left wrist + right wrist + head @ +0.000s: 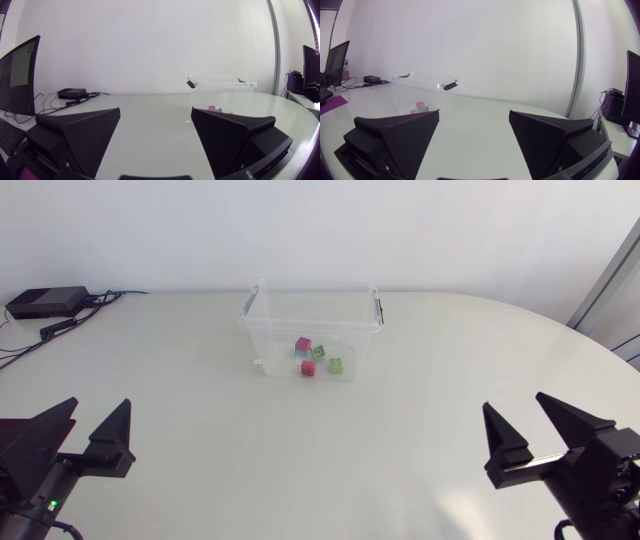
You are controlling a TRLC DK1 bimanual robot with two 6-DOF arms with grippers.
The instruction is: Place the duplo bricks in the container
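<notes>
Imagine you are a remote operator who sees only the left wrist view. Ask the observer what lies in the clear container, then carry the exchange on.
Operator: What is in the container?
Observer: From the head view, the container holds two pink-red bricks and two green bricks.
Operator: Is the right gripper carrying a brick?
Observer: No. The right gripper is open with nothing between its fingers.
Operator: Where is that gripper?
Observer: Well short of the container, on the near side of the table.
</notes>
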